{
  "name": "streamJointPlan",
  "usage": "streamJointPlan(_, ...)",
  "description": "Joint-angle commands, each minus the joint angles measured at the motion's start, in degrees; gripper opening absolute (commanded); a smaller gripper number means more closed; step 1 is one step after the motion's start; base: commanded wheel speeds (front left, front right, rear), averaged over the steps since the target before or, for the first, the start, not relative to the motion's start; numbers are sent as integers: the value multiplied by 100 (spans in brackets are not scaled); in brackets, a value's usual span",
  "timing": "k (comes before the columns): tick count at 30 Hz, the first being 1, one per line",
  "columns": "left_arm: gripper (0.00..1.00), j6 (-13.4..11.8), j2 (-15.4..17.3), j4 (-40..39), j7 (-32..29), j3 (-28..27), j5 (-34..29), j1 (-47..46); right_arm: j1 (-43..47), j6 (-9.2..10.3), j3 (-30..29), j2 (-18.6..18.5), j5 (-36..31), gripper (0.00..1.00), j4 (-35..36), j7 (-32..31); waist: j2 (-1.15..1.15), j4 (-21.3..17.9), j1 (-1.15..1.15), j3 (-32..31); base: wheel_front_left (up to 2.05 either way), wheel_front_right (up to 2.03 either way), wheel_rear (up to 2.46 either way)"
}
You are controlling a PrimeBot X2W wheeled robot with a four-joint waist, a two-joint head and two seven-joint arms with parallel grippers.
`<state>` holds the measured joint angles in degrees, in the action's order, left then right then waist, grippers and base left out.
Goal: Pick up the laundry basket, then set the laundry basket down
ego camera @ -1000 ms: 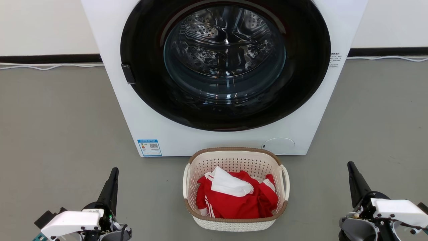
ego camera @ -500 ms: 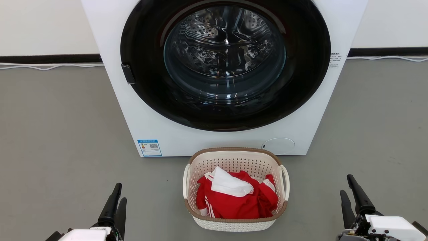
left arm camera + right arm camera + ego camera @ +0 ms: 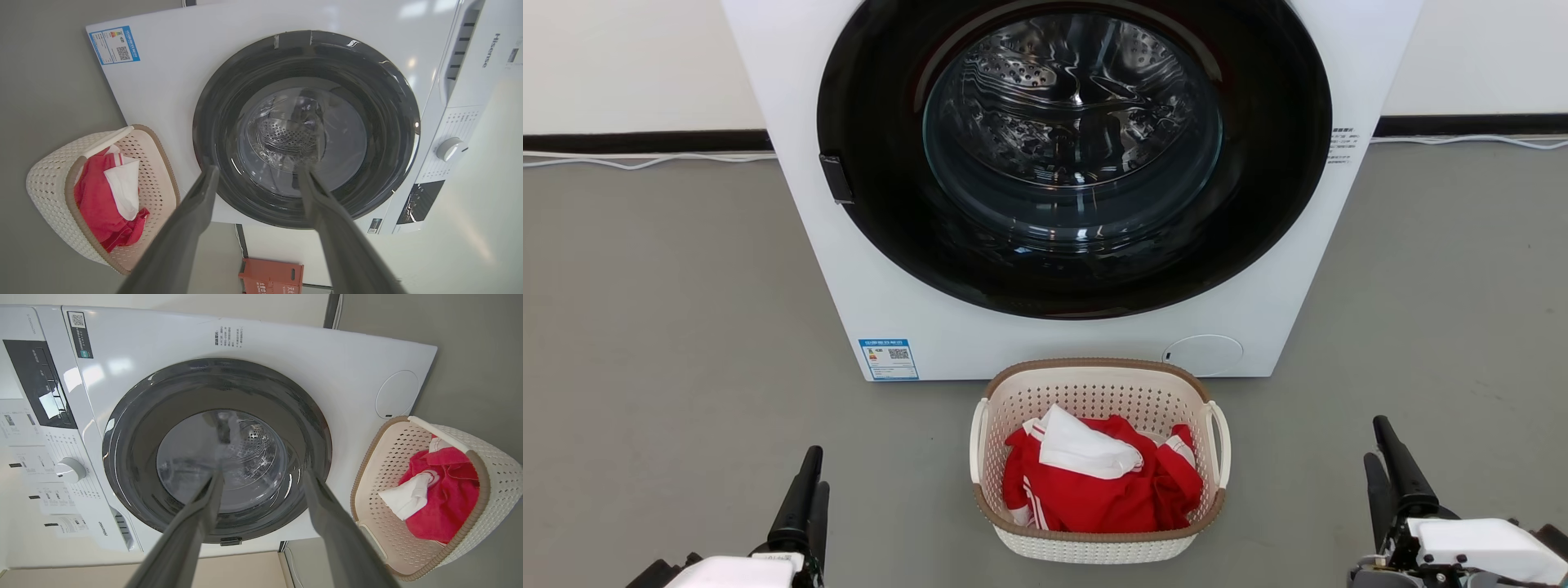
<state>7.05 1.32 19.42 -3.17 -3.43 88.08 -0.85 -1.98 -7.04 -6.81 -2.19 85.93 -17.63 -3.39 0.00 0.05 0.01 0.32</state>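
Two grippers are now seen lower in the head view than a second ago: the left gripper (image 3: 817, 472) and the right gripper (image 3: 1374, 441) have been drawn toward the bottom edge and turned so that both fingers of each are shown. Both are held spread and empty in the wrist views. The laundry basket (image 3: 1094, 549) is left untouched on the grey floor (image 3: 670, 367), just before the washing machine (image 3: 849, 286), between the grippers yet well apart from each, so the pick-up is judged not begun. The wrists are cut off by the frame, and whatever lies under the red garment (image 3: 1111, 502) and white cloth (image 3: 1086, 451) is hidden.
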Motion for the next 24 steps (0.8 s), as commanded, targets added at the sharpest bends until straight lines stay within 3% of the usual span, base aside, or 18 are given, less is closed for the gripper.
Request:
streamJointPlan(1, 100, 9, 45, -166, 79, -8, -194, -160, -96, -9, 44, -98, -270, 100, 200, 100, 0, 3, -1, 0, 0, 0, 0)
streamJointPlan(8, 100, -24, 53, -208, 196, -7, -774, -162, -94, -11, 93, -126, -1037, 100, 302, 217, 0, 6, -1, 4, 0, 0, 0)
streamJointPlan(24, 100, -375, 70, -380, 465, 251, -2247, -125, -120, -17, 275, -238, -2701, 100, 399, 486, 0, 24, -1, -1, 0, 0, 0)
